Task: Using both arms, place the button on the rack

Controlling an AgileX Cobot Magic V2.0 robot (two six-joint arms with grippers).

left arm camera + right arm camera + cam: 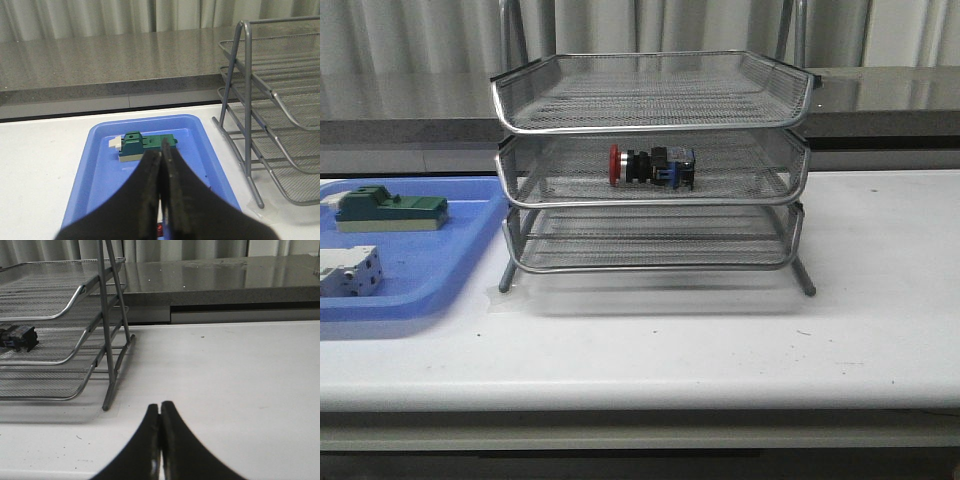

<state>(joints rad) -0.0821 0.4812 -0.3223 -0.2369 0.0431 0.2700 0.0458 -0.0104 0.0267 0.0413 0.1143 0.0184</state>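
**Operator:** On the middle tier of the three-tier silver wire-mesh rack (650,160) I see the small push-button switch with red mushroom cap, black body and blue rear block (653,166). It lies on its side, red cap toward the robot's left, blue block toward its right, resting on the mesh a little left of the tray's centre.

**Colleague:** And the arms?

**Operator:** Neither shows in the front view. From the left wrist camera I see the black left gripper (161,165) with its fingers pressed together, nothing between them. It hangs over the flat blue plastic tray (100,165), pointing at the green block with a cream end (142,146) that lies in the tray, well short of it.

**Colleague:** The right one?

**Operator:** The black right gripper (160,415) is likewise clenched on nothing, over the bare white desk (225,370), well apart from the rack's nearest leg. From that camera I catch the dark rear of the button at the frame's edge, on the middle tier.

**Colleague:** Anything else on the desk?

**Operator:** At the left in the front view, the blue tray also holds a white-grey block (348,272), nearer me than the green block. The rack stands just beside the tray; I cannot tell whether they touch.
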